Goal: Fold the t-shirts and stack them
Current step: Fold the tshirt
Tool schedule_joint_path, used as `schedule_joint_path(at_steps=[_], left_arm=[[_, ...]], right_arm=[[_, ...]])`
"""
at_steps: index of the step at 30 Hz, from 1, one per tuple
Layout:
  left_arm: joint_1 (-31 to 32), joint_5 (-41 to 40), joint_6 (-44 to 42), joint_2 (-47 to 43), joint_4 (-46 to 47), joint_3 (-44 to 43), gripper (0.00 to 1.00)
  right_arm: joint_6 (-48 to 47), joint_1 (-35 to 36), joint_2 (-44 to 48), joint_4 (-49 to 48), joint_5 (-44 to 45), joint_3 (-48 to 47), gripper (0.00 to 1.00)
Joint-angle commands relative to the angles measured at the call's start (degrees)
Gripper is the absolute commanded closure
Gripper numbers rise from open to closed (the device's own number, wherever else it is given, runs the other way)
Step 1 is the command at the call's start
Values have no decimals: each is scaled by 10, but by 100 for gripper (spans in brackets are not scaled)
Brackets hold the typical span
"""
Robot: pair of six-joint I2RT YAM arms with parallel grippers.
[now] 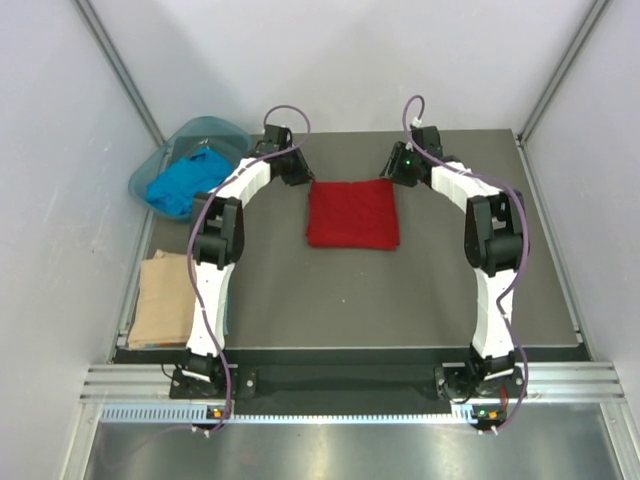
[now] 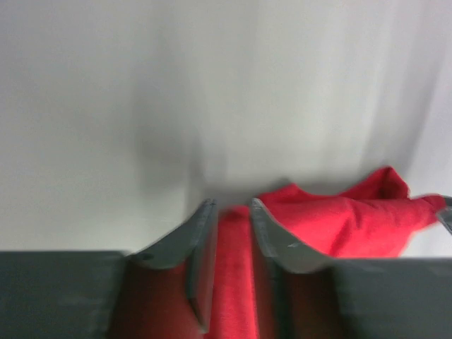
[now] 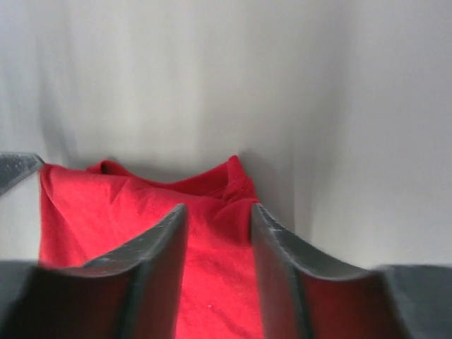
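Observation:
The deep red t-shirt (image 1: 352, 214) lies folded into a square at the middle of the table. My left gripper (image 1: 300, 172) is at its far left corner. In the left wrist view the fingers (image 2: 201, 233) stand close together with red cloth (image 2: 233, 275) showing through the small gap between them. My right gripper (image 1: 392, 170) is at the far right corner, with bunched red cloth (image 3: 219, 240) between its fingers (image 3: 272, 240). The bright blue t-shirt (image 1: 185, 185) lies crumpled in the teal basin. The tan t-shirt (image 1: 165, 298) lies folded at the table's left front.
The translucent teal basin (image 1: 222, 131) stands at the back left corner, just left of my left arm. White walls close in the back and both sides. The grey table (image 1: 400, 300) ends at a metal rail in front.

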State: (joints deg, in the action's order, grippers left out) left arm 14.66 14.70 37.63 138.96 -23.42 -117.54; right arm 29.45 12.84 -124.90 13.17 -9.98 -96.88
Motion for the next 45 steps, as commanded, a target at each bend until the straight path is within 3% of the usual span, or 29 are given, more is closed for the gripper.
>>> schedule_joint_path(at_steps=[1, 2, 5, 13, 21, 26, 32, 37, 42, 45], left_arm=[[-21, -24, -15, -74, 27, 32, 66], [-18, -32, -19, -95, 28, 80, 60], [-6, -48, -42, -173, 35, 176, 55], [24, 14, -47, -314, 130, 404, 52], [47, 15, -49, -293, 139, 454, 53], [62, -23, -42, -290, 150, 493, 60], [76, -85, -41, -307, 142, 514, 63], [75, -64, -31, -326, 131, 517, 55], [74, -29, -15, -357, 115, 522, 52], [74, -18, -14, -373, 119, 542, 51]], right_arm=[[-68, -15, 59, -7, -41, -17, 49], [-81, -22, 70, -4, -56, -3, 45], [-128, -28, 103, 39, -132, 44, 40], [-214, -29, 174, 50, -205, 176, 36], [-244, -29, 180, 41, -213, 262, 37], [-242, -29, 185, 20, -225, 308, 41], [-222, -29, 185, -28, -249, 353, 66], [-207, -29, 194, -50, -260, 373, 88], [-200, -29, 215, -51, -250, 382, 89], [-194, -29, 219, -56, -250, 385, 75]])
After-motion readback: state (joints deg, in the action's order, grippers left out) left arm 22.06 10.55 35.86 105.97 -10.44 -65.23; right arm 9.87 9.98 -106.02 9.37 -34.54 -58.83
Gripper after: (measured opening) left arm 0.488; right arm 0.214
